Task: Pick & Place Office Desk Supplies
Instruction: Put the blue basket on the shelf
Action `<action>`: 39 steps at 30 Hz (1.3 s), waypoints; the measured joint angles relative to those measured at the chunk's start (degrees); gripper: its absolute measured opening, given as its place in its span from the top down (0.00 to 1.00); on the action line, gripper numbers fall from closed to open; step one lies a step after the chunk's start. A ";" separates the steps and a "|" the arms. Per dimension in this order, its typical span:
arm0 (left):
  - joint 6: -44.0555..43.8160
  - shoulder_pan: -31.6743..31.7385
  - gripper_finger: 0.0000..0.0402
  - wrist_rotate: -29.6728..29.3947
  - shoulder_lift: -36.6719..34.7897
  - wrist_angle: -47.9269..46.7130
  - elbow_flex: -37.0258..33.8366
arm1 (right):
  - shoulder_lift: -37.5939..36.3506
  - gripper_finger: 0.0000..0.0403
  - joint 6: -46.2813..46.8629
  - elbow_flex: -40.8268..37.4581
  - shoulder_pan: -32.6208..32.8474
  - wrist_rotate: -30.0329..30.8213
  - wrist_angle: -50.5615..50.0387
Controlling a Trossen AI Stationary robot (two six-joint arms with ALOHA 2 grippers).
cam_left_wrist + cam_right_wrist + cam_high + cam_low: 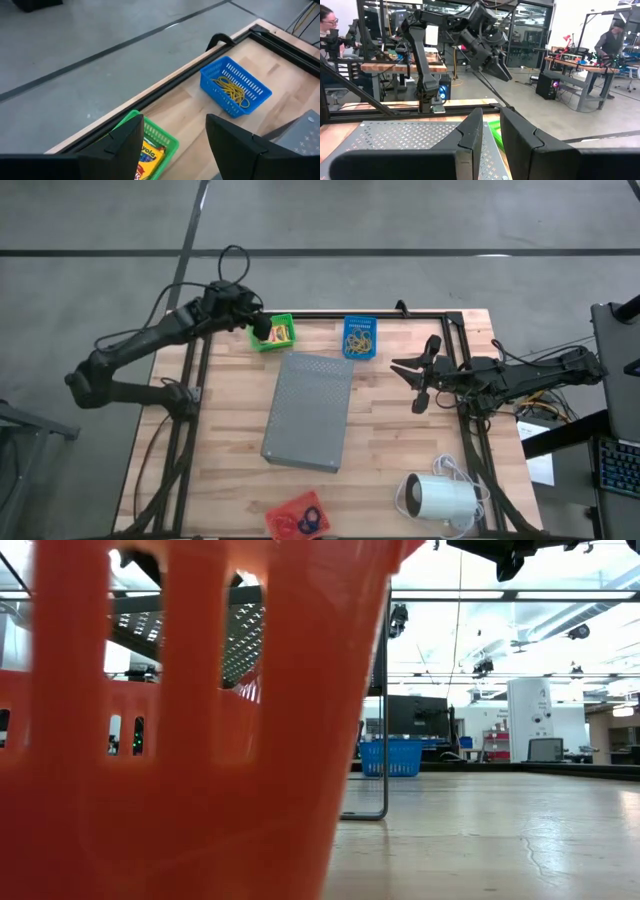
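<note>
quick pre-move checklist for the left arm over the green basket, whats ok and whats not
1. Left gripper open and empty: ok.
2. Left gripper above the green basket at the table's far edge: ok.
3. Crayon box lying in the green basket: ok.
4. Blue basket holding yellow rubber bands, apart from the green one: ok.
5. Right gripper off by the table's right side, away from both baskets: ok.
6. Whether the crayon box lies flat: cannot tell.

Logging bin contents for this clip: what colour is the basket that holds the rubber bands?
Blue: the basket with the yellow rubber bands shows best in the left wrist view.
</note>
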 joint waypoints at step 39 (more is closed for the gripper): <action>-0.21 3.87 0.45 2.48 0.07 -0.27 -0.28 | 11.82 0.84 45.23 26.49 -14.51 10.70 -52.91</action>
